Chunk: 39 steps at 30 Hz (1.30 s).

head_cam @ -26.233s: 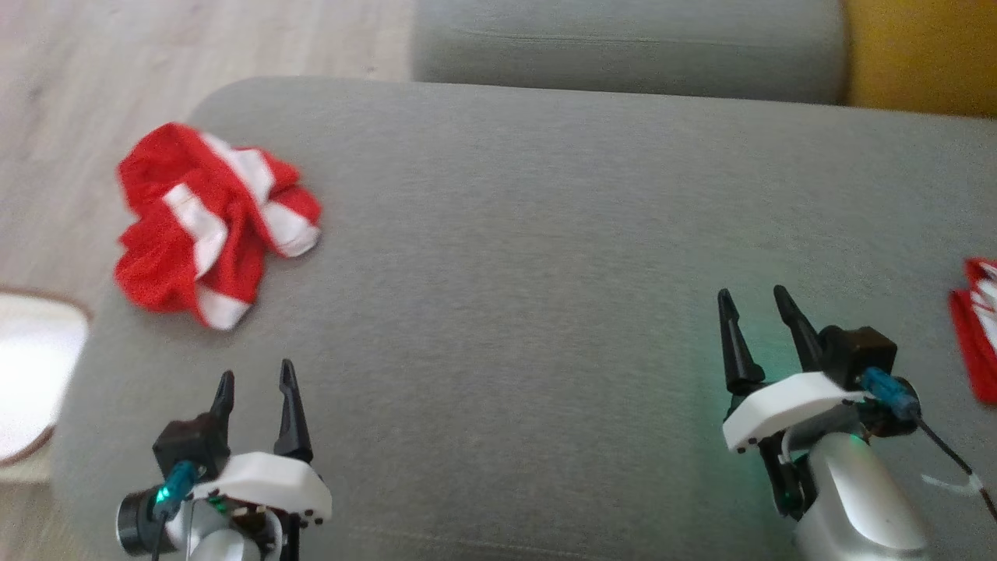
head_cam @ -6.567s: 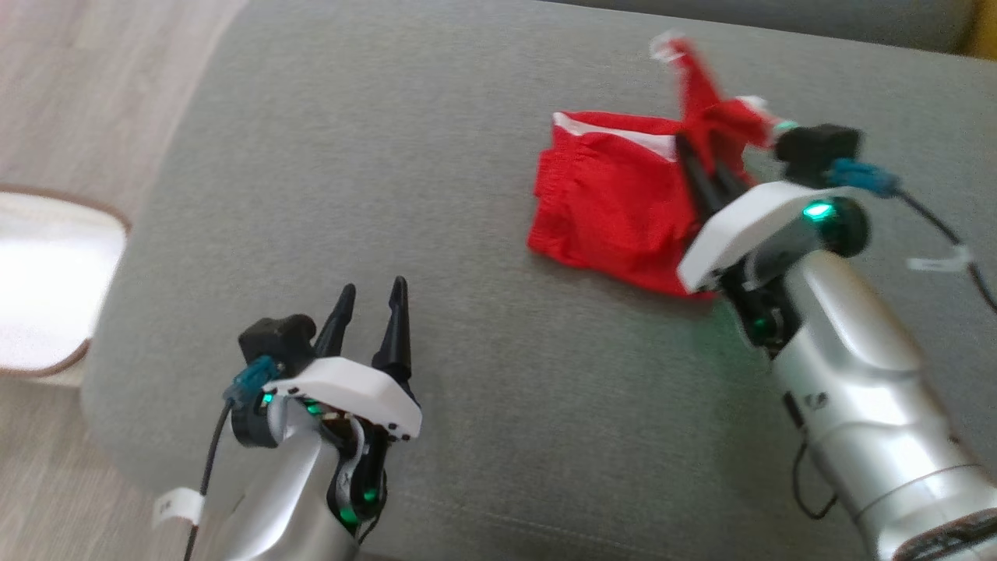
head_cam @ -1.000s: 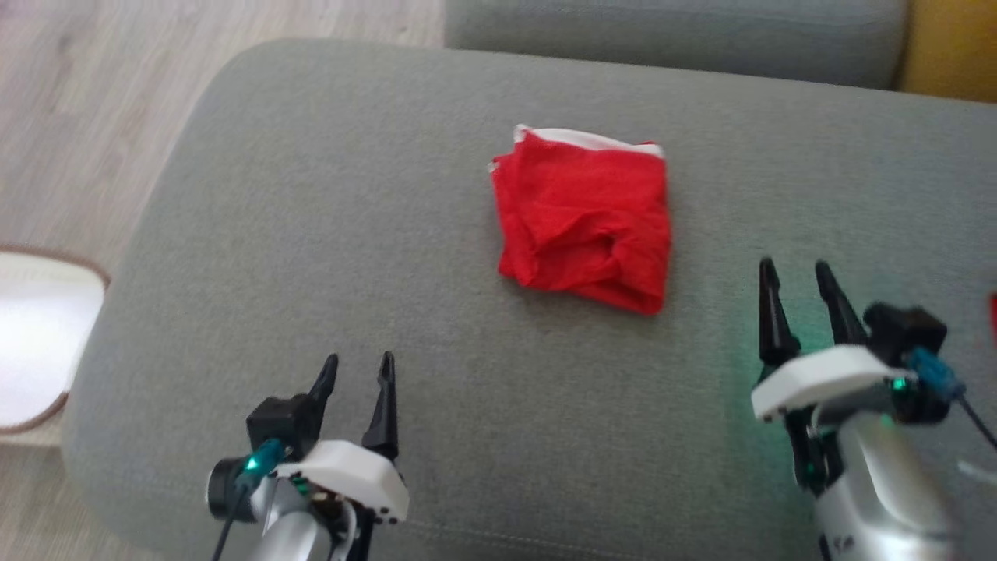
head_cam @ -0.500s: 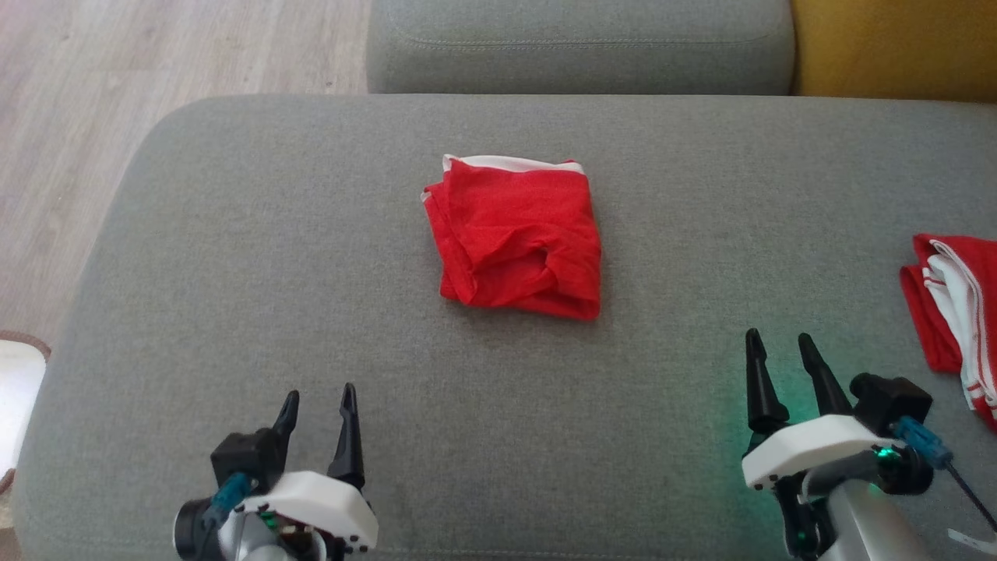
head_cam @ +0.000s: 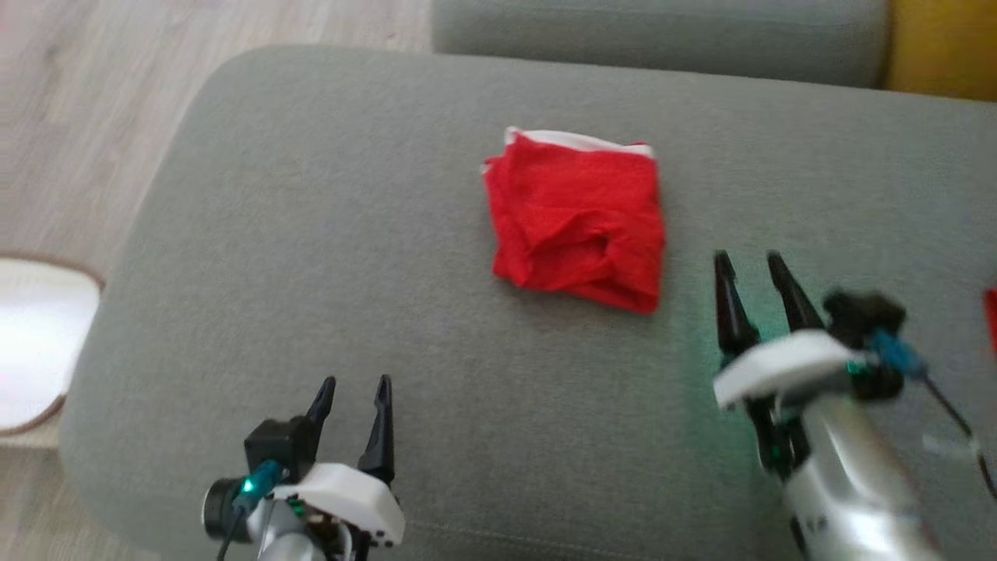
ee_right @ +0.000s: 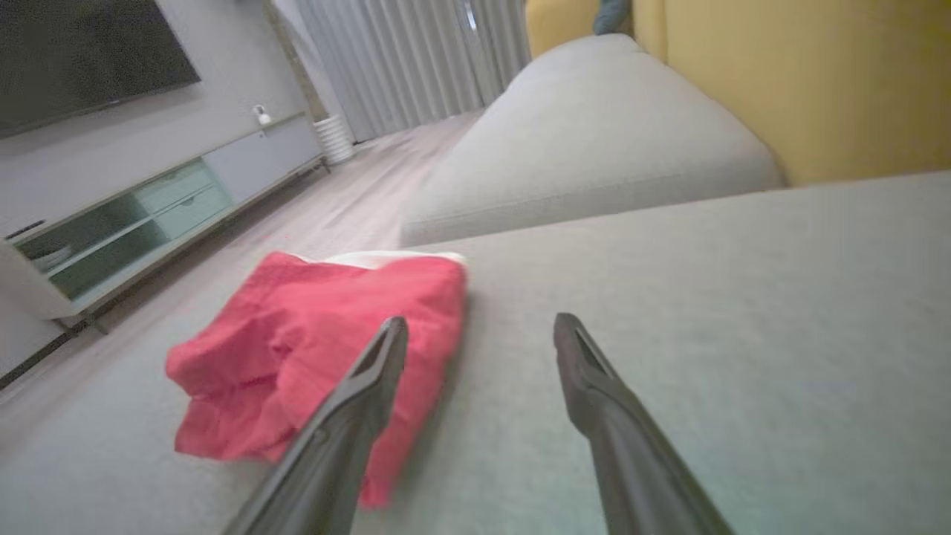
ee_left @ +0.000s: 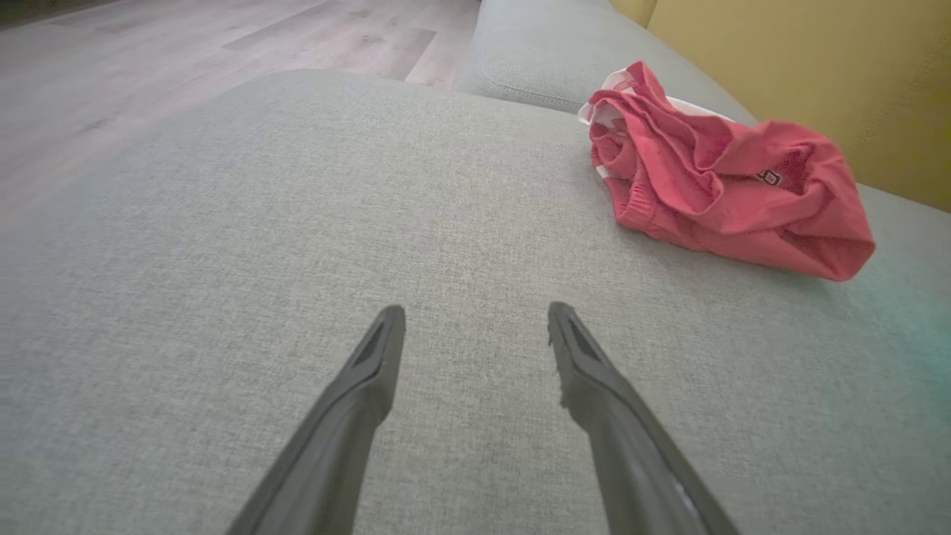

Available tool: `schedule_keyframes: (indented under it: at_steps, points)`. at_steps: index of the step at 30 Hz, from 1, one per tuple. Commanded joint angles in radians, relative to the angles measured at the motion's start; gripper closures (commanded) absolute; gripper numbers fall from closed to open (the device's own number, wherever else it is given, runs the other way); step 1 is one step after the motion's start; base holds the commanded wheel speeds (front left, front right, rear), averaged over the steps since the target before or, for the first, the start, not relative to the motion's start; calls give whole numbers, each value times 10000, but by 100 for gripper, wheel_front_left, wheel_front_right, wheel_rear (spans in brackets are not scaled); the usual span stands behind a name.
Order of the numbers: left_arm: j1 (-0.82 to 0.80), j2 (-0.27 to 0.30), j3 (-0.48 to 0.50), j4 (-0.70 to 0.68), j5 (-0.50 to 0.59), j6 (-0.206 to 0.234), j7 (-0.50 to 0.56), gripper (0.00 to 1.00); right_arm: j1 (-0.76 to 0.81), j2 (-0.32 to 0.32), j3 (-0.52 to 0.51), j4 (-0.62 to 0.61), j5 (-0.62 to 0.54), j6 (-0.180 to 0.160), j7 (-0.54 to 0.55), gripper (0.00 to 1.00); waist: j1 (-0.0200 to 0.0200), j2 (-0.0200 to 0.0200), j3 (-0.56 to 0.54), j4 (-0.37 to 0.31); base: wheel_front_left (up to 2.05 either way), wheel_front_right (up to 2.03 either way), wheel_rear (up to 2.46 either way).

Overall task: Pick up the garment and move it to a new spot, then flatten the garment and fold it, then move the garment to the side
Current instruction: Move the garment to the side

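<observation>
Red folded garment (head_cam: 576,222) lies mid-cushion (head_cam: 311,234), nearer far edge. Our left gripper (head_cam: 356,379): fingers spread, holding nothing, by near edge. Our right gripper (head_cam: 746,255): fingers spread, holding nothing, just beside garment's near right corner.

Two long dark fingers of the left gripper (ee_left: 475,327) stand spread apart above a grey woven fabric cushion (ee_left: 245,245), well apart from a rumpled, folded red garment with white trim (ee_left: 713,186) lying ahead to their right.
</observation>
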Motion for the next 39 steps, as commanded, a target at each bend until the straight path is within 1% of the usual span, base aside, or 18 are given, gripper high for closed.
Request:
schedule_keyframes:
  at_steps: [1, 6, 12, 16, 20, 23, 26, 27, 28, 34, 36, 37, 39]
  points:
    - [-499, 77, 209, -341, -78, -2, -63, 0, -723, 10, 383, -117, -121, 37, -104, 0, 0, 0, 376, 424, 0, 0, 0]
    - [-799, 77, -228, -432, -247, -18, -63, 0, -2371, 10, 493, 1041, -421, 37, -106, 0, 0, 0, 893, 1037, 0, 0, 0]
    - [-1126, 77, -667, -444, -464, -37, -63, 0, -3593, 10, -584, 2860, -1525, 37, -108, 0, 0, 0, 1250, 1619, 0, 0, 0]
    - [-1273, 77, -811, -450, -557, -38, -63, 0, -3929, 10, -1031, 3843, -2043, 37, -109, 0, 0, 0, 1398, 1835, 0, 0, 0]
    - [-1381, 77, -918, -494, -591, -42, -63, 0, -3974, 10, -1334, 4520, -2366, 37, -109, 0, 0, 0, 1497, 1935, 0, 0, 0]
    - [-1425, 77, -1047, -590, -625, -89, -63, 0, -3864, 10, -1391, 4715, -2453, 37, -110, 0, 0, 0, 1547, 1980, 0, 0, 0]
    - [-1460, 77, -1137, -649, -668, -74, -63, 0, -3749, 10, -1322, 4810, -2292, 37, -110, 0, 0, 0, 1563, 2006, 0, 0, 0]
    - [-1470, 77, -1160, -658, -680, -62, -63, 0, -3727, 10, -1314, 4831, -2282, 37, -110, 68, 0, 0, 1559, 2003, 0, 0, 0]
    - [-1481, 77, -1179, -666, -695, -50, -63, 0, -3724, 10, -1305, 4836, -2245, 37, -110, 100, 0, 0, 1557, 2000, 0, 0, 0]
    - [-1449, 77, -1062, -633, -671, -3, -63, 0, -3644, 10, -1373, 3809, -1998, 37, -110, 100, 0, 0, 1325, 1731, 0, 0, 0]
    - [-1391, 77, -968, -609, -597, -34, -63, 0, -3498, 11, -1251, 3423, -1838, 37, -110, 100, 0, 0, 1140, 1447, 0, 0, 0]
    - [-1391, 77, -968, -609, -597, -34, -63, 0, -3498, 11, -1251, 3423, -1838, 37, -110, 100, 0, 0, 1140, 1447, 0, 0, 0]
    - [-1340, 77, -873, -601, -532, -58, -63, 0, -3284, 11, -1003, 3084, -1566, 37, -110, 100, 0, 0, 932, 1042, 0, 0, 0]
